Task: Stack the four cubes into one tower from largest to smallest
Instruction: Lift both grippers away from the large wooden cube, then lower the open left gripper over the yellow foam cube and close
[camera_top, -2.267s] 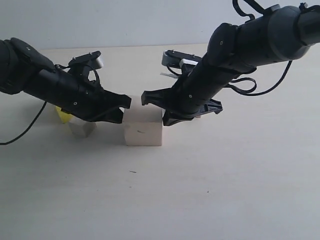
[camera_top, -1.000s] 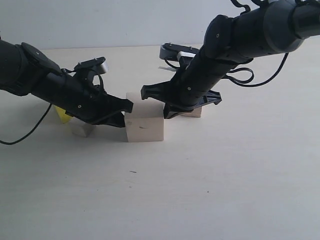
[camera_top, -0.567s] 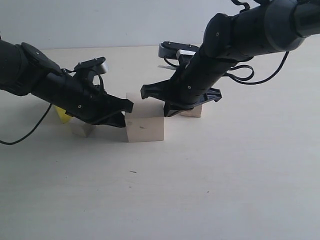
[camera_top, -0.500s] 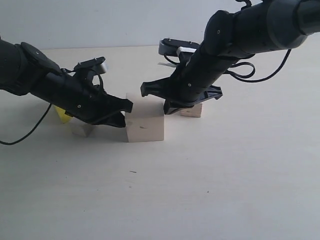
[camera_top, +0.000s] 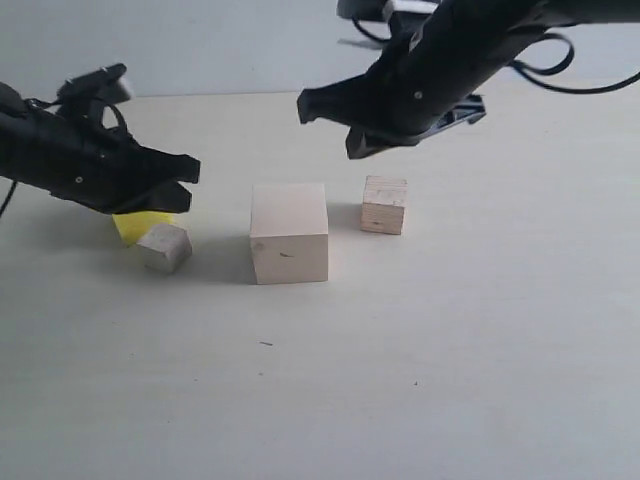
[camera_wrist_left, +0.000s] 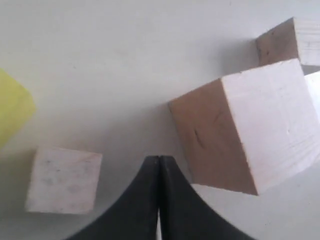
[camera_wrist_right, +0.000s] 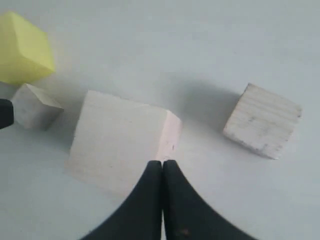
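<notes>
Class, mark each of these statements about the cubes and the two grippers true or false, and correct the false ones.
1. The large wood cube has nothing on top of it. True.
2. A second cube is already stacked. False: all four stand on the table; the yellow cube is beside the left small wood cube.
3. The left gripper and right gripper are both shut and empty. True.
4. The right small wood cube stands apart from the large wood cube. True.
5. The right gripper rests on the large wood cube. False: it hangs above the table, touching no cube.
</notes>
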